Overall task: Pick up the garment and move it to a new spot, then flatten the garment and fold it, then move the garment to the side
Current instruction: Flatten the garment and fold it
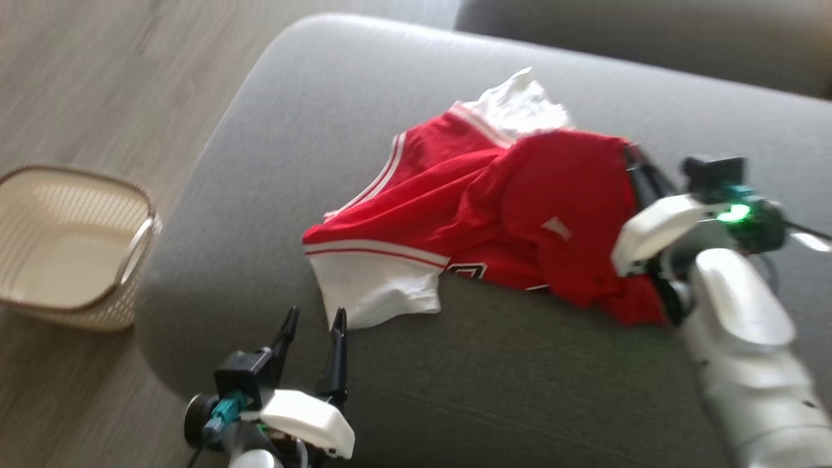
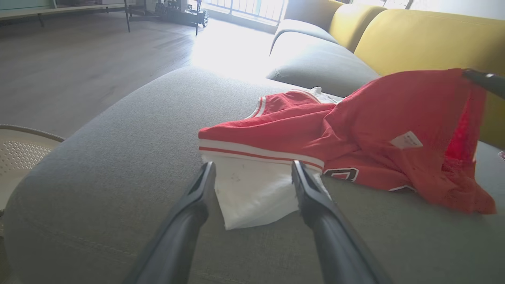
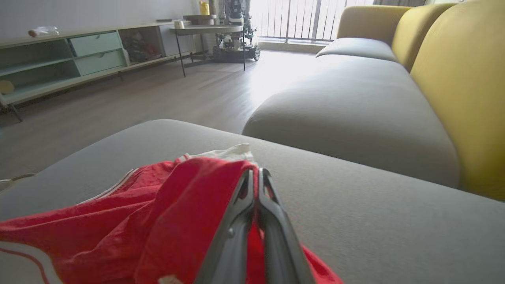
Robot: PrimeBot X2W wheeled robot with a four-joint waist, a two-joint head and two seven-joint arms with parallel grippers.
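A red and white garment [image 1: 494, 201] lies crumpled on the grey sofa seat [image 1: 520, 390], near the middle of the cushion. The right end effector [image 3: 255, 172] has its 2 fingers pressed together on a fold of the red cloth at the garment's right edge. That part is raised off the cushion like a tent, with a small white label showing on it. The rest of the garment rests on the seat. The left end effector [image 2: 252, 163] is spread wide and holds nothing. Its fingertips sit just beside the white sleeve at the garment's near left corner. A pale woven basket [image 1: 97, 312] stands on the wooden floor [image 1: 97, 78] to the left of the sofa.
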